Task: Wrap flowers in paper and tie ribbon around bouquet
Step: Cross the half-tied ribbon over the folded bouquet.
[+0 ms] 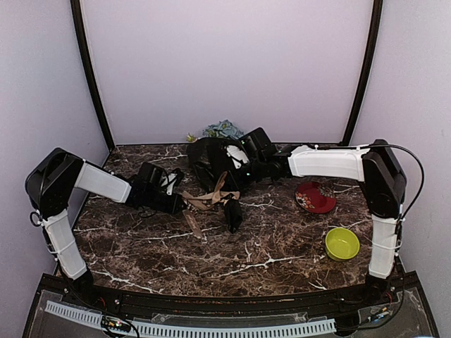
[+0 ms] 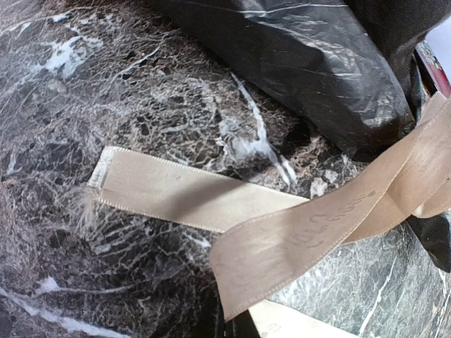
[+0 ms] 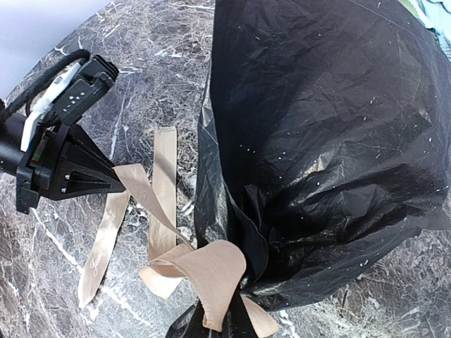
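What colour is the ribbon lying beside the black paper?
The ribbon is a plain beige-tan with a satin sheen. It shows best in the left wrist view.

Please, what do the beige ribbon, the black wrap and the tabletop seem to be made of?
The ribbon: woven satin-like fabric, soft sheen, fine edge stitching. The black wrap: thin crinkly sheet with glossy creases, perhaps plastic film or coated paper. The tabletop: dark marble look with white veins; real stone or print, unclear.

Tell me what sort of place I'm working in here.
Probably a lab robot booth, not a florist's: plain lilac walls and black posts box in a marbled table.
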